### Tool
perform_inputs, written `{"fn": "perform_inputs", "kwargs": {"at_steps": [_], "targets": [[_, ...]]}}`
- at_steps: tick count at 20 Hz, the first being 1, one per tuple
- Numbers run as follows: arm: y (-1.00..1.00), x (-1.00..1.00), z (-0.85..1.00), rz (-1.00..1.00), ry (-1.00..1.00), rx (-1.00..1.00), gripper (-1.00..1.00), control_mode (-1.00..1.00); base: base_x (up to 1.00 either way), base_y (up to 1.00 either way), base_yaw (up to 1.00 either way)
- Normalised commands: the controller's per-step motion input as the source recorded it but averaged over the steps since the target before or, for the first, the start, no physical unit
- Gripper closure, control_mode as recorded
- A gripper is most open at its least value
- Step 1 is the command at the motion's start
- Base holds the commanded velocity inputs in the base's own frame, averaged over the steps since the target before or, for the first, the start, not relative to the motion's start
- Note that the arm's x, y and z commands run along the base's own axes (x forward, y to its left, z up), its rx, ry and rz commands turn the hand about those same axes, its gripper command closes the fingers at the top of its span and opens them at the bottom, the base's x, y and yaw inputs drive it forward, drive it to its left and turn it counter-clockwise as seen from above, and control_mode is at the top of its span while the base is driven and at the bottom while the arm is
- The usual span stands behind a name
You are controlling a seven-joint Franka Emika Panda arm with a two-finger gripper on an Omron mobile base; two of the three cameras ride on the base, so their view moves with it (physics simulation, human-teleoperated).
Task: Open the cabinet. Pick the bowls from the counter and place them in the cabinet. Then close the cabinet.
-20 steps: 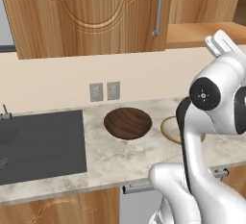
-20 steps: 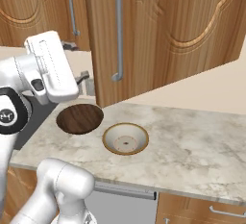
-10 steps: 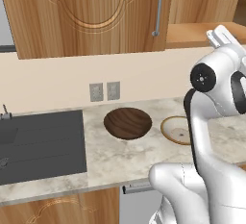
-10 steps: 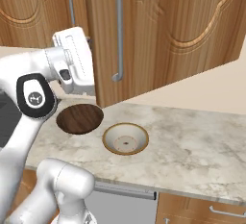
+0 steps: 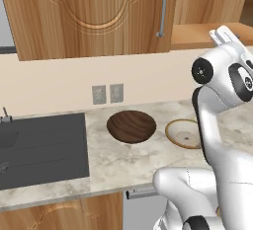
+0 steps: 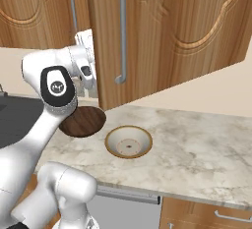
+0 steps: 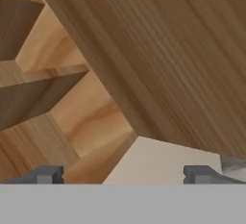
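The cabinet's left door (image 5: 89, 12) is shut, and its grey bar handle (image 5: 163, 7) hangs at the door's right edge. The right door (image 6: 172, 36) stands swung out over the counter (image 6: 206, 149), and bare shelves (image 7: 43, 74) show inside. My gripper (image 7: 125, 174) is open and empty. It is raised at the open door's edge and faces the shelves and the door's inner face. The dark wooden bowl (image 5: 131, 125) (image 6: 83, 121) and the tan speckled bowl (image 5: 184, 133) (image 6: 129, 141) sit side by side on the counter below.
A dark sink basin (image 5: 39, 147) lies left of the bowls. Two wall outlets (image 5: 107, 94) sit on the backsplash. Below the counter's front edge runs a grey appliance handle (image 6: 128, 195). The open door hangs over the counter behind the tan bowl.
My arm has lifted and carried the hand toward the open door's edge and the cabinet's inside. The door and both bowls have stayed put.
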Motion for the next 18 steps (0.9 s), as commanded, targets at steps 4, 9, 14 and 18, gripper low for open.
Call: {"fn": "perform_inputs", "kwargs": {"at_steps": [4,9,14,18], "targets": [[-0.25,0.16,-0.02,-0.09,0.0,0.0,-1.0,-1.0,0.0,0.0,0.0],[-0.38,0.01,0.0,-0.11,0.0,0.0,-1.0,-1.0,0.0,0.0,0.0],[-0.53,-0.1,0.0,-0.14,0.0,0.0,-1.0,-1.0,0.0,0.0,0.0],[-0.85,0.0,0.0,-0.11,0.0,0.08,-1.0,-1.0,0.0,0.0,0.0]]}}
